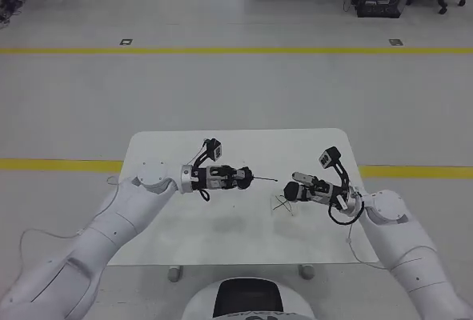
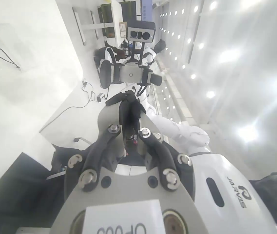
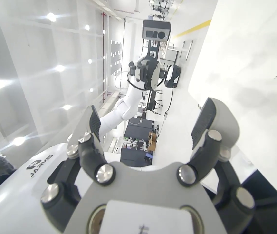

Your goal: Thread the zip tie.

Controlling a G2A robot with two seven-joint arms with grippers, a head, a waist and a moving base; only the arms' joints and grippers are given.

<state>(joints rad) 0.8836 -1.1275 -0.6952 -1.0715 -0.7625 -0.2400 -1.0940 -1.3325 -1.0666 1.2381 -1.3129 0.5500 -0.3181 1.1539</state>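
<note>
Left tool (image 1: 248, 178) clenched on zip tie (image 1: 265, 178); its free tail points toward right tool (image 3: 150, 109), tip just short of it. Right tool released, above desk (image 1: 220, 232).

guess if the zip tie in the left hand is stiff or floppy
Probably fairly stiff: the zip tie juts straight from the left hand without drooping. Being so thin, it likely bends under a push and weighs little.

A: Counts?
B: You've got one bench (image 1: 180, 232). Two grippers: left gripper (image 1: 248, 177), right gripper (image 1: 290, 192). One zip tie (image 1: 266, 178) held. Loose ties (image 1: 282, 204) on the bench: at least two, exact number unclear.
</note>
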